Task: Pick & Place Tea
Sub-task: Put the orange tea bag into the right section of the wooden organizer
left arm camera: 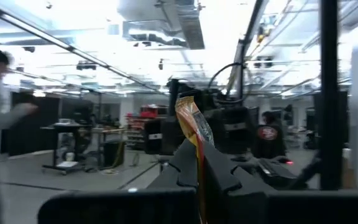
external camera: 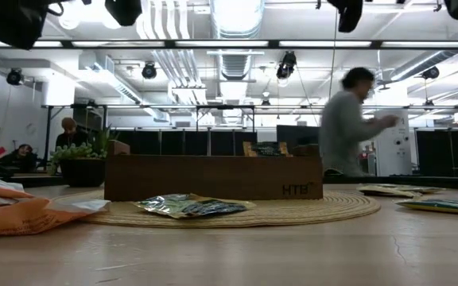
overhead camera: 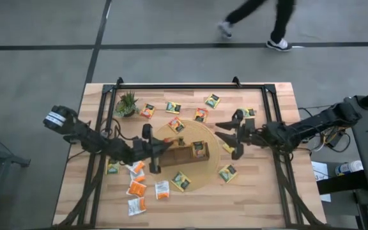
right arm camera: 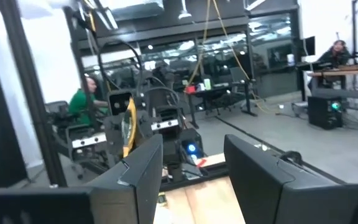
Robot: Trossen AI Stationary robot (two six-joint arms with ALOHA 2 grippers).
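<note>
Many small tea sachets lie flat on the table: yellow ones (overhead camera: pixel 173 107) toward the far side, orange and white ones (overhead camera: pixel 137 188) at the near left. The brown divided tray (overhead camera: pixel 183 152) stands on a round woven mat. My left gripper (overhead camera: pixel 160 145) hovers over the tray's left end, shut on one orange-and-yellow sachet (left arm camera: pixel 191 121). My right gripper (overhead camera: pixel 225 136) hangs over the tray's right side, facing the left one; its fingers (right arm camera: pixel 142 171) are open with nothing between them. My left gripper pinches the orange-and-yellow sachet between its two fingers. The sachet shows edge-on, its free part (left arm camera: pixel 190 115) sticking out past the fingertips. The fingers come about level from the table's left side. The sachet is lifted clear, above the tray's left end.
A small green potted plant (overhead camera: pixel 128 102) stands at the far left. The mat (overhead camera: pixel 206 176) carries more sachets (external camera: pixel 189 206) beside the tray. A black frame rail (overhead camera: pixel 184 85) runs along the far edge. A person (overhead camera: pixel 260 22) walks on the floor beyond the table.
</note>
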